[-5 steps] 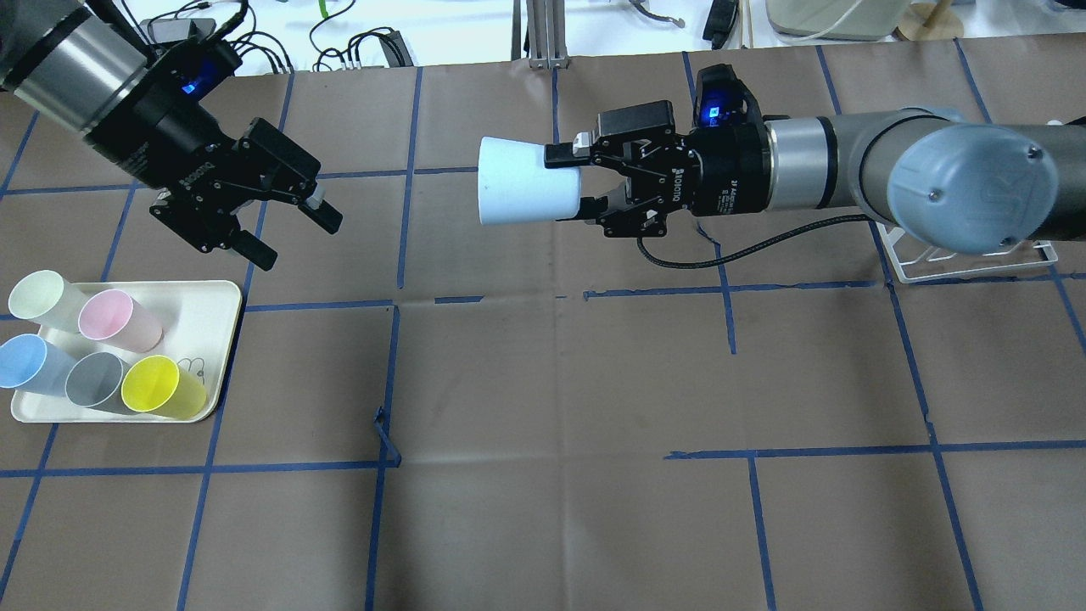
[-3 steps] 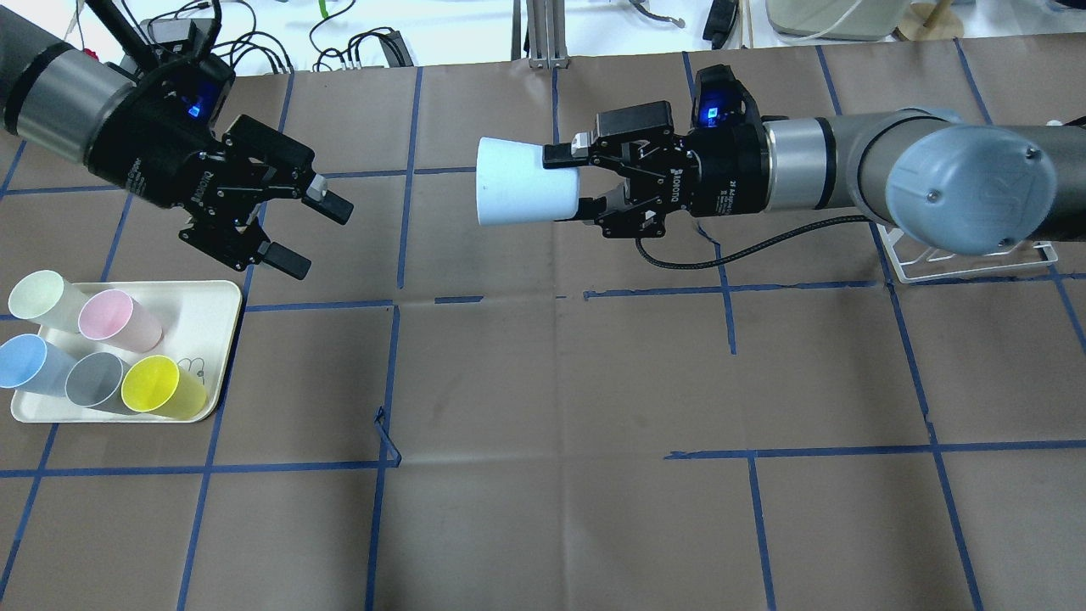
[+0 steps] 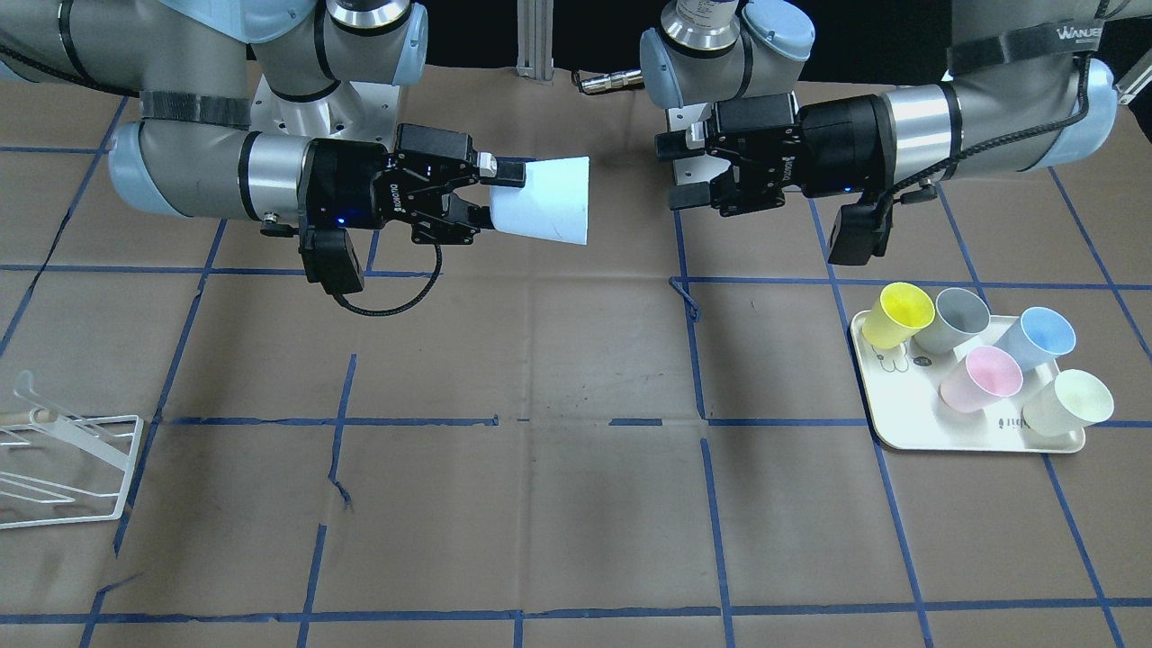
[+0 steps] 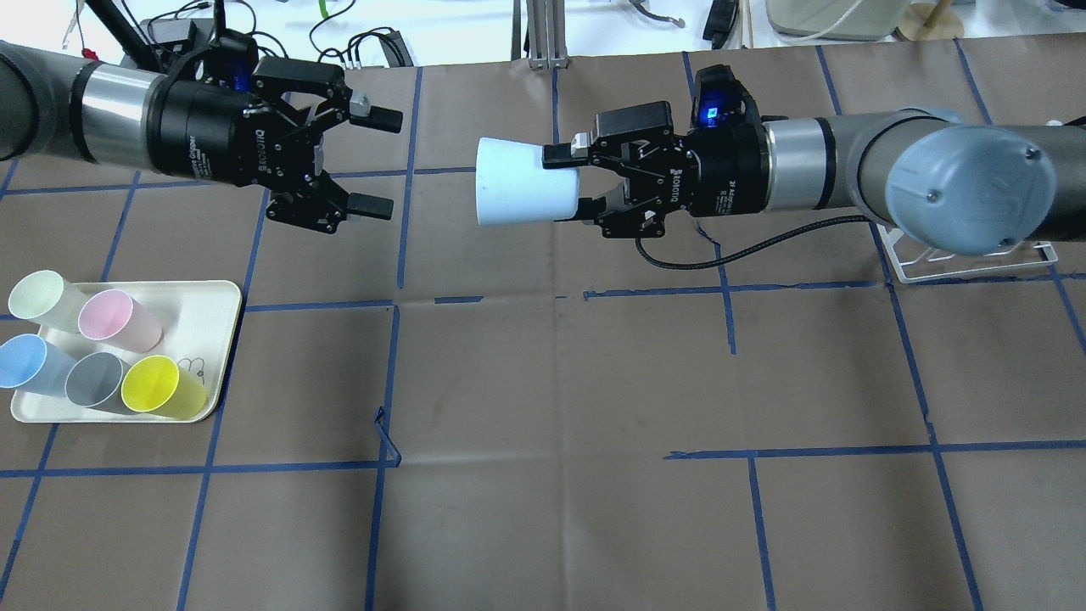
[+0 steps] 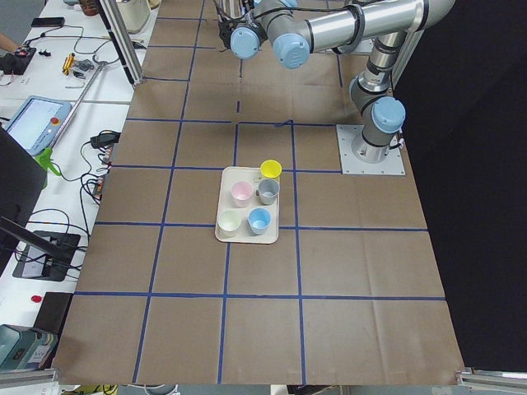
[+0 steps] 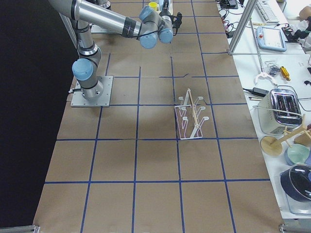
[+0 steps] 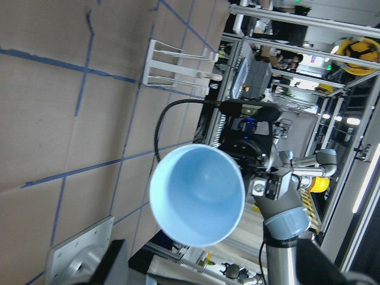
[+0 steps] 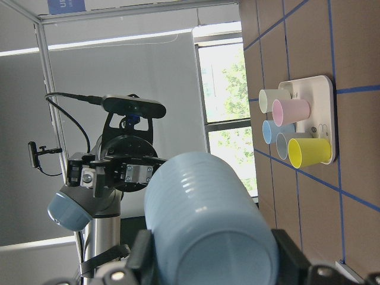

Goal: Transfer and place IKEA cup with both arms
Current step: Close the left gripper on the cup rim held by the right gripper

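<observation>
My right gripper [image 4: 567, 182] is shut on the base of the pale sky-blue IKEA cup [image 4: 517, 182] and holds it level above the table, rim toward the left arm. In the front view the cup [image 3: 544, 200] sits in the same gripper [image 3: 493, 196] at the view's left. My left gripper [image 4: 380, 163] is open and empty. It faces the rim across a gap, also in the front view [image 3: 677, 171]. The left wrist view looks into the cup's mouth [image 7: 199, 193]. The right wrist view shows its base [image 8: 208, 225].
A cream tray [image 4: 212, 293] at the left front holds a second blue cup [image 4: 21, 361], a pink cup [image 4: 110, 316], a grey cup [image 4: 93, 379], a yellow cup [image 4: 153, 386] and a pale green cup [image 4: 34, 295]. A white wire rack [image 4: 959, 259] stands under the right arm.
My left gripper has moved up and toward the far edge and turned level, its open jaws now pointing at the cup's rim. The right gripper and cup have barely moved.
</observation>
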Robot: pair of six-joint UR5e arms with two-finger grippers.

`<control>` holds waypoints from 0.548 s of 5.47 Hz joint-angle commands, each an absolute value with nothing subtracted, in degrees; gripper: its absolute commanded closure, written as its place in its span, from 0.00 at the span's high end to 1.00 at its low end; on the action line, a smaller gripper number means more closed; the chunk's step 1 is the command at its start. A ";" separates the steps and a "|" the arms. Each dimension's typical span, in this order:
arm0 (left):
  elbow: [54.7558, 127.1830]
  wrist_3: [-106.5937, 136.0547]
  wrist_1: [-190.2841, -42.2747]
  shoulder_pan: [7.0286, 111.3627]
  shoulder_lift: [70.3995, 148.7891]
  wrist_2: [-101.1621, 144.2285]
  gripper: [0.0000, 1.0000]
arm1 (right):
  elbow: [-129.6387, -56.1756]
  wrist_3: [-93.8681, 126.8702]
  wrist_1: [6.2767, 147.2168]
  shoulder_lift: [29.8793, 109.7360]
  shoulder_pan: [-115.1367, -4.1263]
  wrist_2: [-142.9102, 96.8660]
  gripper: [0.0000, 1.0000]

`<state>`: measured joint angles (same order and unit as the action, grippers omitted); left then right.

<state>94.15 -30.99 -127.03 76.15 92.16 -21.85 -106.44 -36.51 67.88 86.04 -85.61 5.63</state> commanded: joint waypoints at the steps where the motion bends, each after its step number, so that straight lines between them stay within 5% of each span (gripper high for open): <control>1: 92.82 -30.07 -124.30 79.18 93.94 -14.27 0.99 | -106.44 -36.56 67.94 86.04 -85.61 5.63 0.46; 3: 93.69 -30.85 -118.04 81.81 95.01 -14.68 0.99 | -106.44 -36.56 67.94 86.04 -85.61 5.63 0.46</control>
<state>93.37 -30.59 -119.65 80.56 94.73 -14.71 -106.44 -36.56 67.94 86.05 -85.61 5.62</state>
